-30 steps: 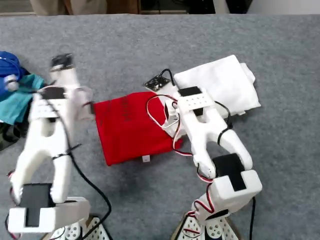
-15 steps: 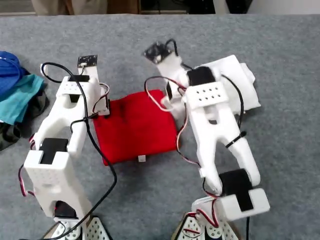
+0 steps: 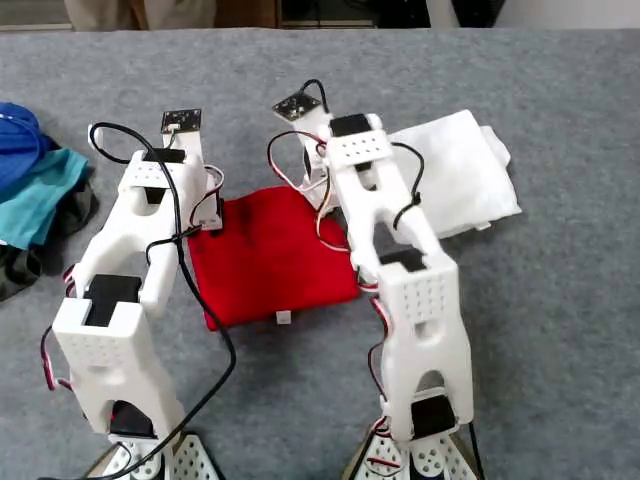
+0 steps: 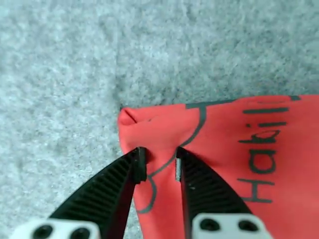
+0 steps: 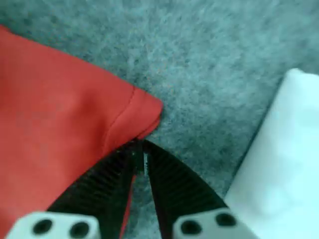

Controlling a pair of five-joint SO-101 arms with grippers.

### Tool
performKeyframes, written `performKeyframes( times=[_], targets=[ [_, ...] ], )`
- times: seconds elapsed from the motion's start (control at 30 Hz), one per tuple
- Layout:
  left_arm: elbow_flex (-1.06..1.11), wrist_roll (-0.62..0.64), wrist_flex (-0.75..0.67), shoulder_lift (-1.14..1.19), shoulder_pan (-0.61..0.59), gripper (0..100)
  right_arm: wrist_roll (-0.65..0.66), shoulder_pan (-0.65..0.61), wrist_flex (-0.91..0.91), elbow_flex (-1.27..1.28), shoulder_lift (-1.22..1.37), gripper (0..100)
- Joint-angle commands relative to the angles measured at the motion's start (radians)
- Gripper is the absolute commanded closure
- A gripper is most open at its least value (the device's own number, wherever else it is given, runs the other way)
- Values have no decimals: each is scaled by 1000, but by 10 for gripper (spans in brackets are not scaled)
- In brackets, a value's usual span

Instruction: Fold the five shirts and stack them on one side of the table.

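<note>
A folded red shirt [image 3: 270, 262] with black print lies flat mid-table between the two arms. My left gripper [image 4: 158, 165] hovers at its far left corner [image 4: 130, 118], fingers a small gap apart with red cloth showing between the tips. My right gripper [image 5: 139, 153] sits at the far right corner [image 5: 149, 113], its fingers pressed together on the shirt's edge. A folded white shirt [image 3: 460, 175] lies to the right of the red one. In the right wrist view the white shirt [image 5: 286, 164] is just beside the gripper. Crumpled blue and teal shirts [image 3: 35, 185] are heaped at the left edge.
The grey felt table [image 3: 560, 330] has free room along the right and near sides. Loose cables [image 3: 215, 345] trail from the arms over the felt beside the red shirt. A dark garment [image 3: 15, 268] lies under the left pile.
The left arm swung from beside the left pile to the red shirt's far left corner. The right arm stretched forward to the far right corner. The red shirt shifted slightly.
</note>
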Motion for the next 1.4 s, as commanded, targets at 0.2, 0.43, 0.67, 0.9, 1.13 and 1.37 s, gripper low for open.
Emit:
performKeyframes(
  times=[0.2, 0.43, 0.67, 0.9, 1.13, 1.37],
  targets=[
    [-26, 2, 5, -1, 11, 878, -3, 30, 364, -656, 39, 997],
    [-25, 0, 75, -79, -21, 878, -5, 16, 365, -544, -133, 997],
    [-12, -23, 163, -306, -58, 882, 106, -61, 362, 28, -624, 997],
    [235, -69, 160, -559, -118, 879, 250, -71, 350, 535, -1040, 997],
    [546, -123, 87, -845, -218, 878, 258, -101, 350, 791, -1277, 981],
    [591, -153, 87, -972, -255, 818, 250, -104, 347, 891, -1288, 765]
  ],
)
